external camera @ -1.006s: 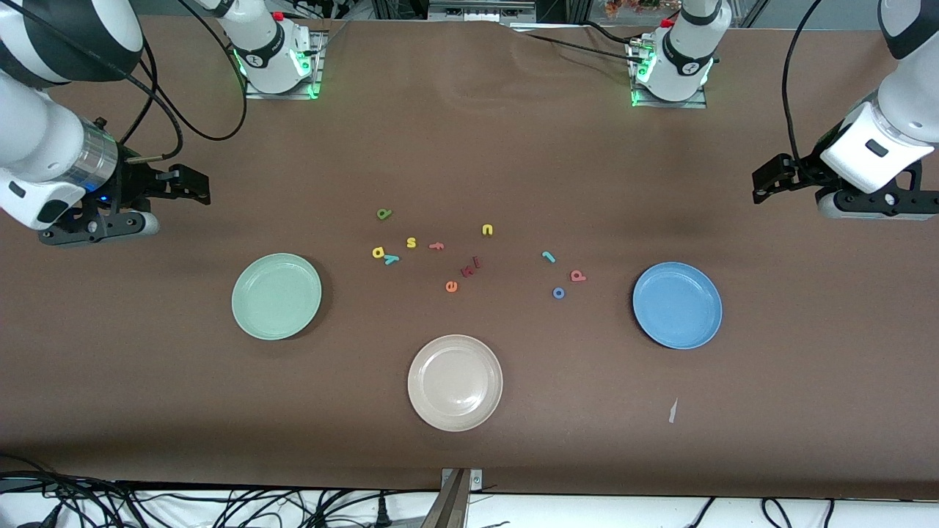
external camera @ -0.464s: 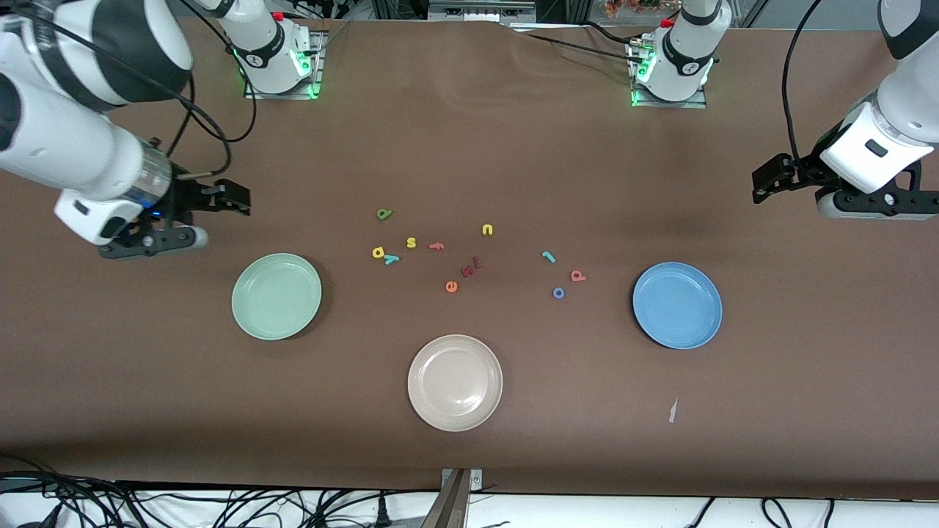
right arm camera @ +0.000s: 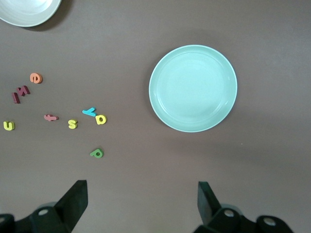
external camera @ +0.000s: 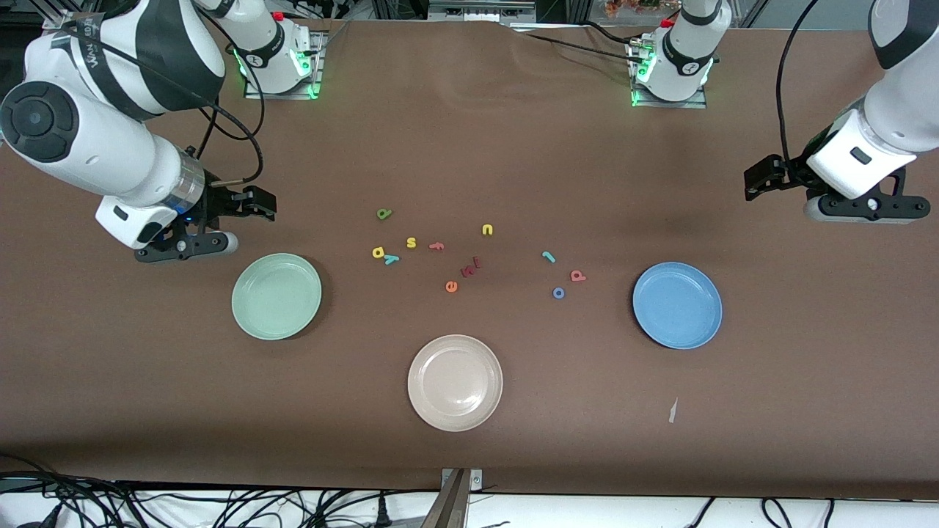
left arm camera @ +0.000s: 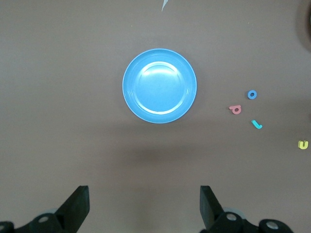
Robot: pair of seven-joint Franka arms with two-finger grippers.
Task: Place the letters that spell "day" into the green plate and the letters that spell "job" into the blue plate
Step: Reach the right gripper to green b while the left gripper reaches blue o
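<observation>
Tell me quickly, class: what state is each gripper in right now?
Left gripper: open, holding nothing, over bare table near the blue plate.
Right gripper: open, holding nothing, near the green plate.

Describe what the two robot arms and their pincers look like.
Both arms have glossy white shells with black joint bands. The right arm has a silvery wrist ring, black lettering on a band and a looping black cable. The left arm also trails a black cable. The right pincer and left pincer are black, with wedge-shaped fingers. Both bases glow green.
</observation>
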